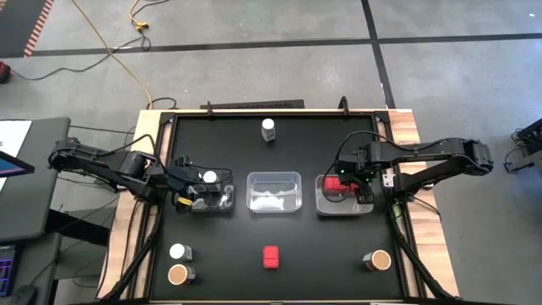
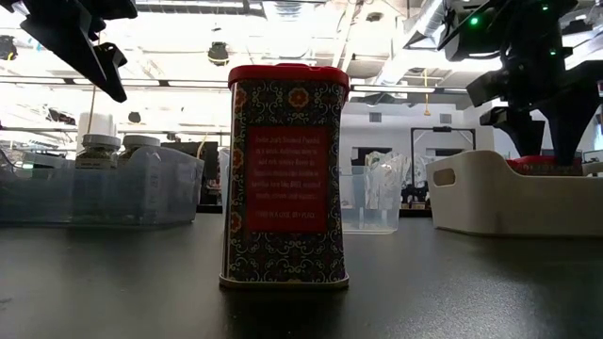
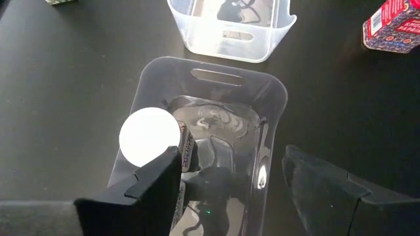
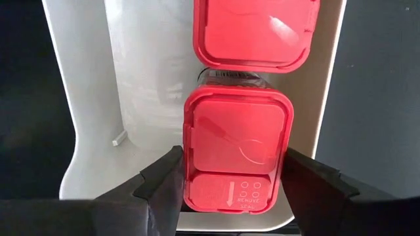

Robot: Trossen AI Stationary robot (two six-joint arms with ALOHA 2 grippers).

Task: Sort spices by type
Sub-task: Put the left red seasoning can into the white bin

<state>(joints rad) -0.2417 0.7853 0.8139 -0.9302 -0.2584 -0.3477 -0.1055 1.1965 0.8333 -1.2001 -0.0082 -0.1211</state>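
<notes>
— Two red tins sit in the right tray (image 1: 366,207); the right tool (image 4: 230,187) straddles the nearer tin (image 4: 235,154), fingers just parting.

— Placing step, then. Next?

— Lift clear, fetch the red tin mid-table (image 1: 270,256). Left tool (image 3: 230,183) hovers half-open, empty, over the white-capped jar (image 3: 149,134).

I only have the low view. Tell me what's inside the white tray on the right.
Observer: Two red packets stand in the white tray, with the right gripper at the nearer one.
Operator: Report the left gripper.
Observer: The left gripper is open, over the left tray.
Operator: List what's unsorted.
Observer: Loose on the table: two tan-topped jars, two white-capped jars and one loose red packet.
</notes>
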